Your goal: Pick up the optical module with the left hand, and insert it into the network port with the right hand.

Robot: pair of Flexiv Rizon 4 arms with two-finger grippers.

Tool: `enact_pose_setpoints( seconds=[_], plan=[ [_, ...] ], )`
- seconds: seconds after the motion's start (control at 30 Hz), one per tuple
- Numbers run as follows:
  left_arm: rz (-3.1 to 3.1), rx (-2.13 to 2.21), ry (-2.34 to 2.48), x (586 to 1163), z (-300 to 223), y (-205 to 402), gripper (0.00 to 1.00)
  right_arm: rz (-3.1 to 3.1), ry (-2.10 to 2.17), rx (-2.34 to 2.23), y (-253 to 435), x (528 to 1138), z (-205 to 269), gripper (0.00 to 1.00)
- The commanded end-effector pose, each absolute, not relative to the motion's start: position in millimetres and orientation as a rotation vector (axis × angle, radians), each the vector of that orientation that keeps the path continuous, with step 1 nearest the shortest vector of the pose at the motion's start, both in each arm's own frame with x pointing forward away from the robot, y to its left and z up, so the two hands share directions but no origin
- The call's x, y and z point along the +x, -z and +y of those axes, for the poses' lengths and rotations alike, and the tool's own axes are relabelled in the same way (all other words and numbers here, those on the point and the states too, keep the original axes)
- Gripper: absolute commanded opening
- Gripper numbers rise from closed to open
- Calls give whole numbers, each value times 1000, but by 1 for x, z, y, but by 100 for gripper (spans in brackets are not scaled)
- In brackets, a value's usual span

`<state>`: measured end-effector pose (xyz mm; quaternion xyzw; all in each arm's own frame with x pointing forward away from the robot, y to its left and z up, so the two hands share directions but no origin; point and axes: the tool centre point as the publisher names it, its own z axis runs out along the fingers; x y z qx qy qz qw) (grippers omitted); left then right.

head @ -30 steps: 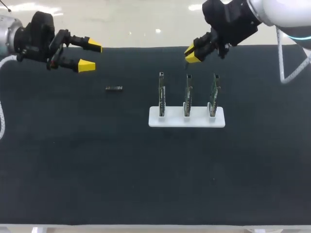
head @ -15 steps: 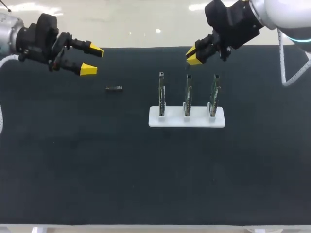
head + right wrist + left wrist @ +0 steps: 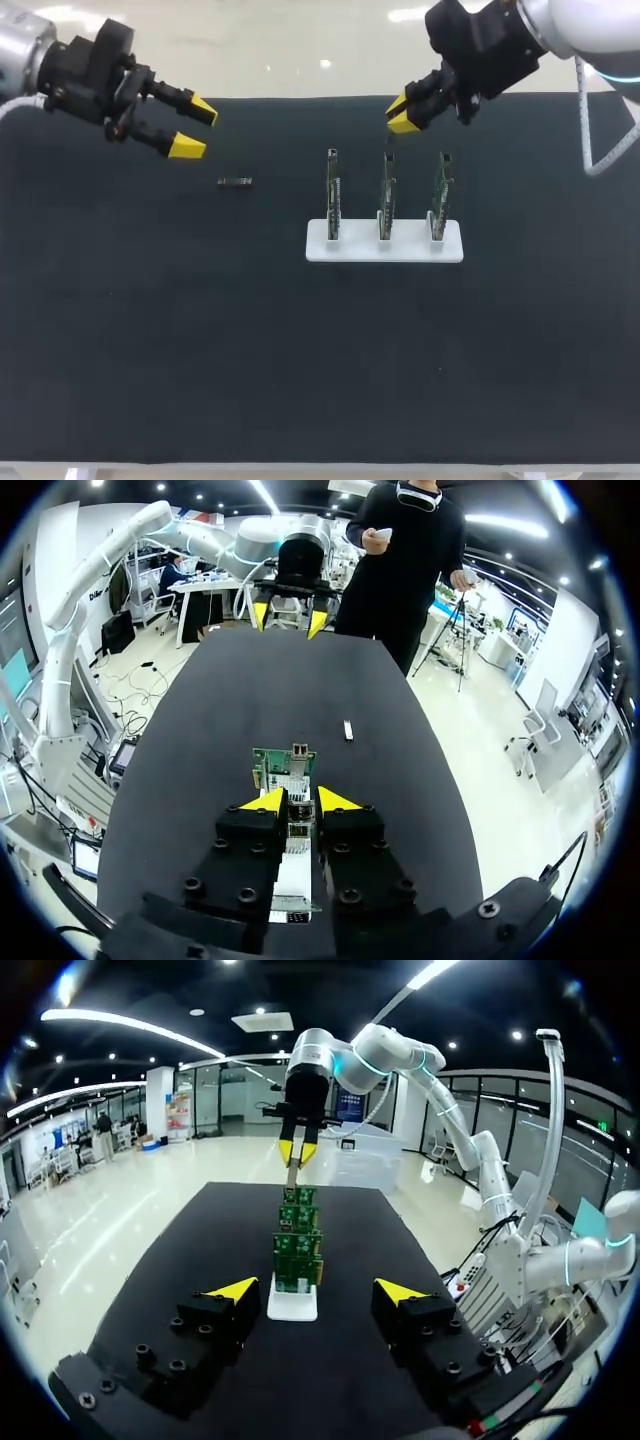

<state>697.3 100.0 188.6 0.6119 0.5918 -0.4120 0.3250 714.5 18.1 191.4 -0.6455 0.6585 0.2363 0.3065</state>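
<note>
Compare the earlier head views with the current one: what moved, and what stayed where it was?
The left tool, open, shifted a little toward the optical module and tilted down toward it; it has taken hold of nothing. The right tool barely edged toward the view's right. The module, the white stand and its three circuit boards stayed put.

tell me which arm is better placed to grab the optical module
Left: the left gripper, open, hovers near the optical module; the right gripper is farther off, by the circuit boards.
</note>
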Motion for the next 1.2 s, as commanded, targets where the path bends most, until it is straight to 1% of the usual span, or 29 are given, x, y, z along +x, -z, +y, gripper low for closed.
enact_pose_setpoints(
  seconds=[0.03,1.2],
  plan=[
    [1564,1631,1082,704,100,-191,100,1746,-626,-1710,-191,716,18,0],
    [1564,1631,1082,704,100,-191,100,1819,-700,-1714,-176,719,19,0]
  ],
)
